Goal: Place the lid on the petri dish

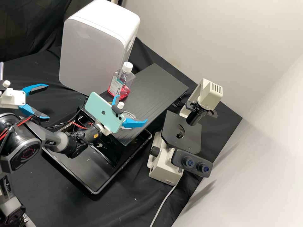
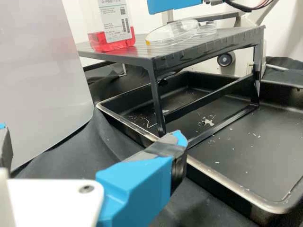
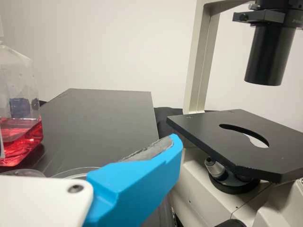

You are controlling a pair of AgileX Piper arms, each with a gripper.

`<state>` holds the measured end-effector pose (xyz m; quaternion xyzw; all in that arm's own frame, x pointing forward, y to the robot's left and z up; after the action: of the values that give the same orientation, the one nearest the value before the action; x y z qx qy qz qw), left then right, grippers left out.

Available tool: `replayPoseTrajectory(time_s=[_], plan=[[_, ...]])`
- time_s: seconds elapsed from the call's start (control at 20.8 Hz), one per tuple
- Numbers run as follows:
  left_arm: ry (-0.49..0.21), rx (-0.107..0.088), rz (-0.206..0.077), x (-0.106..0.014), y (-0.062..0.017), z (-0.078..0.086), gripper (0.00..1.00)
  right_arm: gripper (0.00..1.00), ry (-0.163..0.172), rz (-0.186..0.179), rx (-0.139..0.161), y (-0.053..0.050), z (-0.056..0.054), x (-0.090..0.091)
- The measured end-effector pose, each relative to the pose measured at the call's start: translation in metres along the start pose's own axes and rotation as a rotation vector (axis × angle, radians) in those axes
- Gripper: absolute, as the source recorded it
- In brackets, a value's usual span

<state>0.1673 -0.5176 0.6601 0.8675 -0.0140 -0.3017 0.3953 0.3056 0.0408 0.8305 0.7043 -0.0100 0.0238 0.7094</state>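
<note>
My right gripper [image 1: 132, 108] is spread over the clear, shallow petri dish [image 2: 204, 27], with the transparent lid [image 2: 169, 32] resting tilted against it. My left gripper [image 1: 47, 101] hangs spread, holding nothing.

petri dish [image 1: 130, 115] partly behind right tool [image 1: 130, 109], flask [image 3: 17, 126] cropped

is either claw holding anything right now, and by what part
Nothing is held. The left claw is open and empty; the right claw is open over the petri dish, not gripping it.
</note>
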Motion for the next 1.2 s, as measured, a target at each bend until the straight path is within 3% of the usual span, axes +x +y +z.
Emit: replayPoseTrajectory(time_s=[0.34, 0.58, 0.82, 1.01, 1.2], plan=[[-0.004, -0.03, 0.0, 0.0, 0.0, 0.0, 1.0, 1.0, 0.0, 0.0, 0.0, 0.0, 0.0, 0.0], [-0.012, -0.029, 0.0, 0.0, 0.0002, 0.0, 1.0, 1.0, 0.002, 0.001, 0.001, 0.0, -0.001, 0.0], [-0.014, -0.028, 0.0, 0.0, 0.0002, 0.0, 1.0, 1.0, 0.044, -0.016, 0.006, -0.005, -0.014, -0.007], [-0.014, -0.028, 0.0, 0.0, 0.0002, 0.0, 1.0, 1.0, 0.078, -0.04, -0.02, -0.015, -0.026, -0.014], [-0.014, -0.028, 0.0, 0.0, 0.0002, 0.0, 1.0, 1.0, 0.084, -0.058, -0.038, -0.024, -0.031, -0.02]])
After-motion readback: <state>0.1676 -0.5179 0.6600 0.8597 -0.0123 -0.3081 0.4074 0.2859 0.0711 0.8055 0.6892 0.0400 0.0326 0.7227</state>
